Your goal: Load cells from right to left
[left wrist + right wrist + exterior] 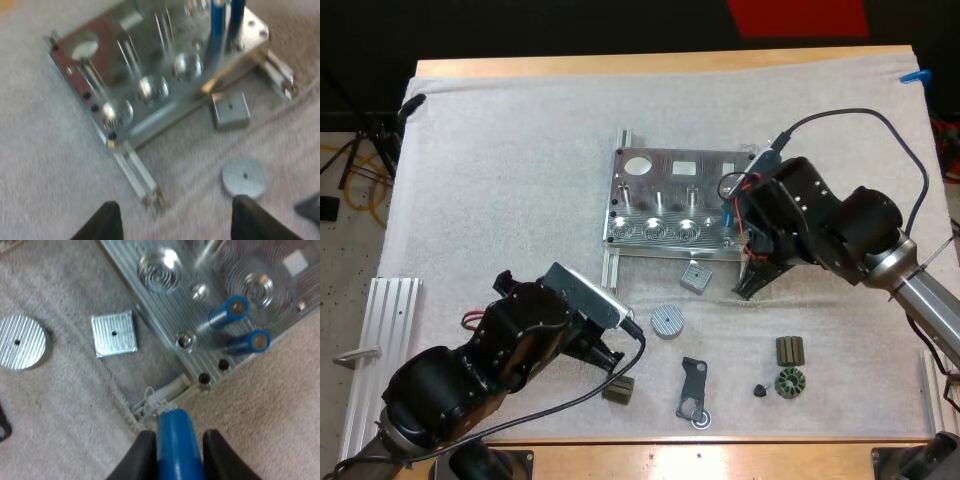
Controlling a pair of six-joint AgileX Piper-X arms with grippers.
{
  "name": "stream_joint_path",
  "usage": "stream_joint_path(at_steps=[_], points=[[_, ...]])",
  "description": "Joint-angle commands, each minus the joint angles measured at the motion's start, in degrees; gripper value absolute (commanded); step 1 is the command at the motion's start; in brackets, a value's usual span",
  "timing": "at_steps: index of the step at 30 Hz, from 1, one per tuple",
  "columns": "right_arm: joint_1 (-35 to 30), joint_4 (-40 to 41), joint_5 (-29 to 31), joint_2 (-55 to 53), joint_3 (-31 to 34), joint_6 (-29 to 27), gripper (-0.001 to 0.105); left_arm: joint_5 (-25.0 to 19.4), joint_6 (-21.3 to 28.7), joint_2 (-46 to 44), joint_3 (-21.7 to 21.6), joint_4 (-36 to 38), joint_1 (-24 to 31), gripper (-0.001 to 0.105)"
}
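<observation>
Two cells [228, 311] loaded, more to go
Both stand at the fixture's [705, 190] right end; our right gripper [175, 437] clamps a third cell [177, 457], our left gripper [175, 220] hangs open.

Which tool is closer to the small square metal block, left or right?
Right. The right tool, gripping a blue cell, hangs right of the square block; the left tool is farther, toward its near left.
</observation>
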Motion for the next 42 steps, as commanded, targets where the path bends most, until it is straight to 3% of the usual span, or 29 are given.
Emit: stream_joint_path(at_steps=[1, 24, 42], points=[[0.1, -0.7, 0.3, 0.4, -1.3, -0.9, 0.001, -1.8, -1.0, -0.4, -0.1, -2.0, 0.0, 0.048], [0.1, 0.7, 0.3, 16.8, -16.2, -3.4, 0.001, -4.0, 0.9, -0.4, -0.1, -2.7, 0.0, 0.048], [0.1, -2.8, 1.8, 25.8, -17.3, -8.0, 0.001, -4.0, 2.9, -0.4, -0.1, -2.7, 0.0, 0.048]])
